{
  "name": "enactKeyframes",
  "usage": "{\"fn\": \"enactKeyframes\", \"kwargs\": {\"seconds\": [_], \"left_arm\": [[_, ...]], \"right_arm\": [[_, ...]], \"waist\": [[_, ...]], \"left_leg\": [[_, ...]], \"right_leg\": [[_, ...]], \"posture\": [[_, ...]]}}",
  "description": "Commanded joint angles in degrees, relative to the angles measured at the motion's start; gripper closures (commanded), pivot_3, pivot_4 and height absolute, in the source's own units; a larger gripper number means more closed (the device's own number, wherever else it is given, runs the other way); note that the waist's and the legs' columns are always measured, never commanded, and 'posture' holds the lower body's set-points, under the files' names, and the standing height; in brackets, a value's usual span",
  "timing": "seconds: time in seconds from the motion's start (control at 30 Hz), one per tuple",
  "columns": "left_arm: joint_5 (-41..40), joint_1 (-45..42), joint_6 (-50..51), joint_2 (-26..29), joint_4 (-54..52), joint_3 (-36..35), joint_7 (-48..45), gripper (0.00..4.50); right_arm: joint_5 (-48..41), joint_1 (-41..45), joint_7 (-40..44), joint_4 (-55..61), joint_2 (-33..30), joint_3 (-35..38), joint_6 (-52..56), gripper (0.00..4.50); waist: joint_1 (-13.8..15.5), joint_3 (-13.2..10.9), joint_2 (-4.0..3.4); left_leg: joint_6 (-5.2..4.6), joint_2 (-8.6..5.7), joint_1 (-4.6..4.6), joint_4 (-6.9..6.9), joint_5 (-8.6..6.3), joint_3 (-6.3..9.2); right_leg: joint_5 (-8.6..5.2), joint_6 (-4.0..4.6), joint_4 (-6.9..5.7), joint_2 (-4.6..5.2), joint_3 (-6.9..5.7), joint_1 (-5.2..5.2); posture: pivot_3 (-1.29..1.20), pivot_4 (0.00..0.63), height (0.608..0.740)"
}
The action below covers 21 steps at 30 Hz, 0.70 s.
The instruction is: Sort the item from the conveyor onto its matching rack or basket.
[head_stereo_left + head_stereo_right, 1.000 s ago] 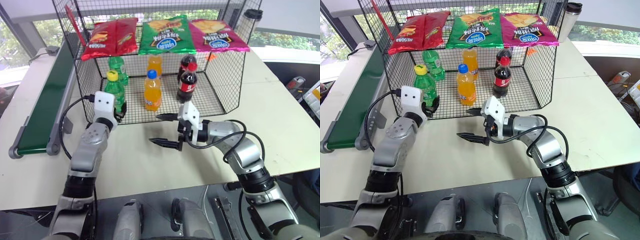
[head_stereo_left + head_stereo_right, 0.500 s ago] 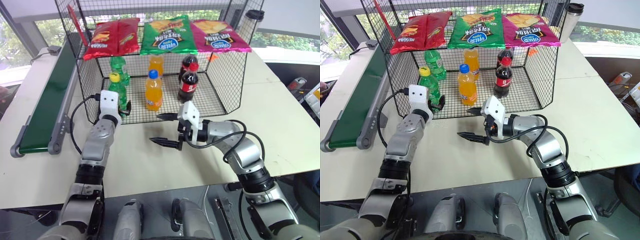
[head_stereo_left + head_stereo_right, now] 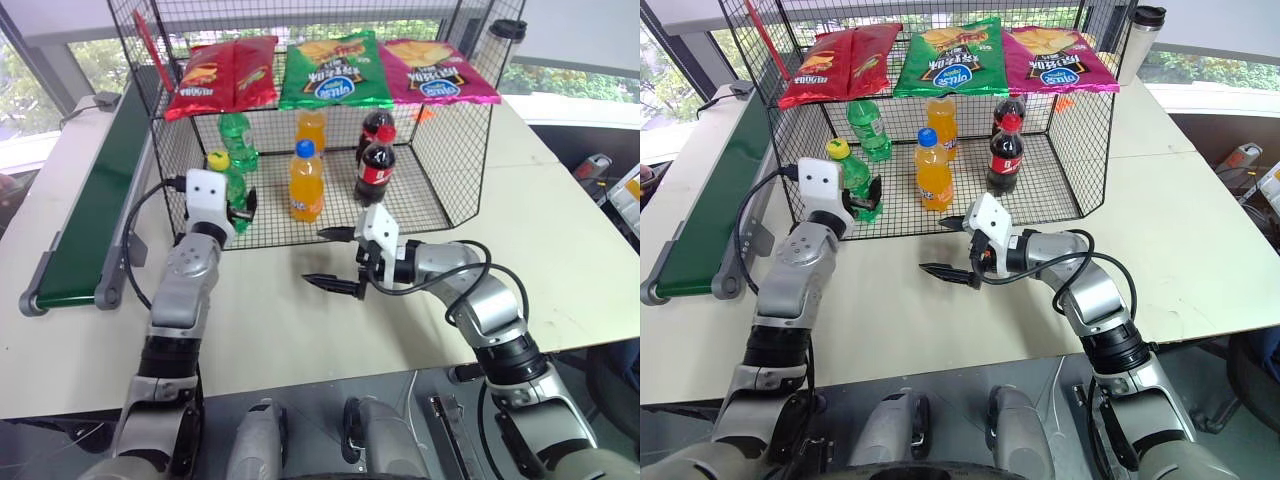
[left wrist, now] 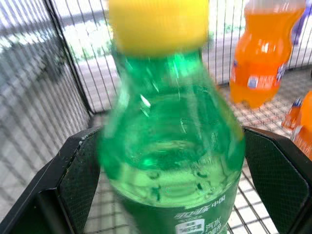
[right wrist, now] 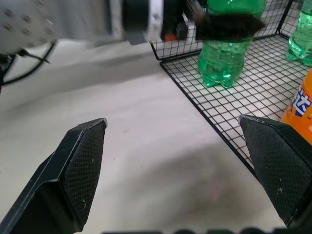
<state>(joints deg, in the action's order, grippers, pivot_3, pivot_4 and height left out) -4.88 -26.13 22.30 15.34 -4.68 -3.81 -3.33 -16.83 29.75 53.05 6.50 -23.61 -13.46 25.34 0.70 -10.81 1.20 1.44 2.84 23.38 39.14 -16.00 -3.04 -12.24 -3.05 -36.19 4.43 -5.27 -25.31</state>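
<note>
While standing inside the large black wire-mesh basket (image 3: 455,150), on its grid floor at the front left corner: small green plastic soda bottle with yellow cap (image 3: 852,180), upright, between but apparently free of the released fingers of the left gripper (image 3: 866,195). Withdrawing straight back, keeping both black pads (image 4: 80,170) off the bottle's sides, so as not to be tipping it. Right gripper (image 3: 335,260) hovering spread and empty over the pale table (image 3: 560,230).
</note>
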Motion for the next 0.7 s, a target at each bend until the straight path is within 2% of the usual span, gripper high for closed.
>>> {"fn": "enactKeyframes", "kwargs": {"seconds": [0.03, 0.17, 0.3, 0.53, 0.7], "left_arm": [[-0.01, 2.34, 3.44, 1.13, -8.79, -2.12, 0.13, 0.05], [-1.03, 6.07, 7.98, 1.30, -16.52, -3.14, -0.48, 0.05], [-2.72, 13.50, 12.97, 1.00, -25.86, -3.22, -1.68, 0.05], [-4.43, 25.79, 17.67, -0.28, -34.59, -3.26, -2.47, 0.05], [-5.61, 29.45, 19.33, -0.80, -37.42, -3.76, -2.73, 0.05]], "right_arm": [[1.45, 0.71, -0.79, 0.04, 0.02, -0.19, -1.73, 0.00], [2.62, 0.88, -1.50, -0.78, 0.21, -0.43, -2.17, 0.00], [3.13, 0.90, -1.63, -1.57, 0.42, -0.34, -2.61, 0.00], [3.74, 0.82, -2.17, -3.12, 0.74, -0.30, -3.33, 0.00], [4.90, 0.68, -2.84, -4.81, 0.98, -0.37, -4.46, 0.00]], "waist": [[-0.01, 0.00, 0.00], [-0.02, 0.00, 0.00], [-0.06, 0.00, 0.00], [0.04, 0.00, 0.00], [0.03, 0.00, 0.00]], "left_leg": [[0.00, 0.00, 0.00, 0.00, 0.00, 0.00], [0.00, 0.00, 0.00, 0.00, 0.00, 0.01], [0.00, 0.00, -0.01, 0.00, 0.00, 0.01], [0.00, 0.00, -0.04, 0.01, 0.00, 0.02], [0.00, 0.00, -0.03, 0.02, 0.00, 0.03]], "right_leg": [[0.00, 0.00, 0.00, 0.00, 0.00, 0.00], [0.00, 0.00, 0.00, 0.00, 0.00, 0.00], [0.00, 0.00, 0.00, 0.00, 0.01, 0.01], [-0.02, 0.03, -0.01, 0.00, 0.03, 0.01], [-0.02, 0.04, 0.00, 0.00, 0.04, 0.01]], "posture": [[0.00, 0.150, 0.740], [0.00, 0.150, 0.740], [0.00, 0.150, 0.740], [0.00, 0.150, 0.740], [0.00, 0.150, 0.740]]}}
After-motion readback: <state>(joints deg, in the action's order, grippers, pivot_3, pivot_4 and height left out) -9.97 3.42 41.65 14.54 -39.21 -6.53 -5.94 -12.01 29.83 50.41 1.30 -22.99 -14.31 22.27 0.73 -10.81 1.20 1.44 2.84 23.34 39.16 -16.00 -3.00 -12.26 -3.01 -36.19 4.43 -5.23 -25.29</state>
